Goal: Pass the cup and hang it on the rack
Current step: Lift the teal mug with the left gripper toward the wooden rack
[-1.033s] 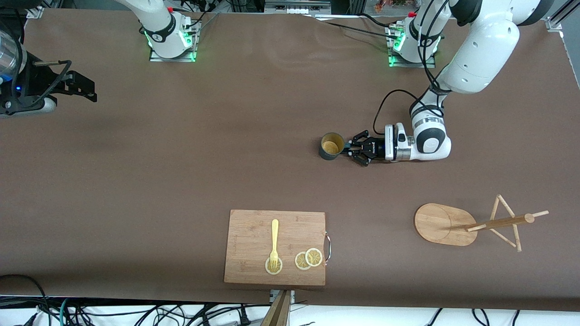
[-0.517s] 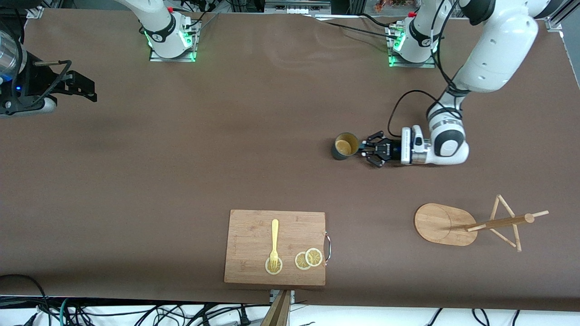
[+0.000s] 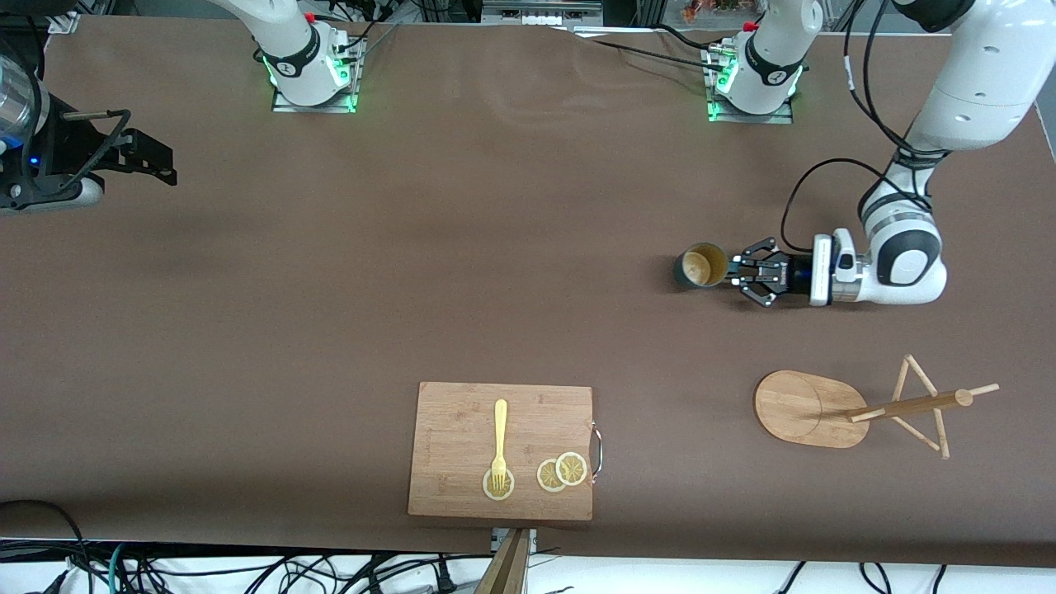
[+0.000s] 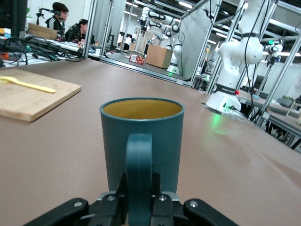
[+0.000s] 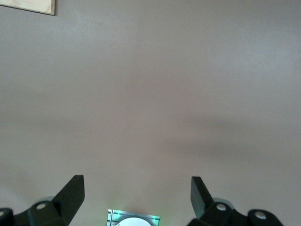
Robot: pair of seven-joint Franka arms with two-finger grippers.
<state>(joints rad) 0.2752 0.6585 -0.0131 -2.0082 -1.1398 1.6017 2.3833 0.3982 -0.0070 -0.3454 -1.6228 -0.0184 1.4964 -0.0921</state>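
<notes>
The dark teal cup (image 3: 701, 266) with a yellowish inside is upright, close to the table top, toward the left arm's end. My left gripper (image 3: 737, 273) is shut on its handle from the side. In the left wrist view the cup (image 4: 141, 136) fills the middle and the fingers (image 4: 112, 200) clamp the handle (image 4: 139, 169). The light wooden rack (image 3: 858, 408) stands nearer to the front camera than the cup, its oval base (image 3: 804, 408) bare. My right gripper (image 3: 153, 161) waits open and empty over the right arm's end of the table; it also shows in the right wrist view (image 5: 136, 181).
A bamboo cutting board (image 3: 462, 412) with a yellow fork (image 3: 499, 441) and lemon slices (image 3: 561, 472) lies near the table's front edge. The board (image 4: 33, 96) also shows in the left wrist view. The arm bases (image 3: 747, 82) stand at the table's back edge.
My left gripper has carried the cup sideways toward the left arm's end of the table, closer to the rack. The right arm has not moved.
</notes>
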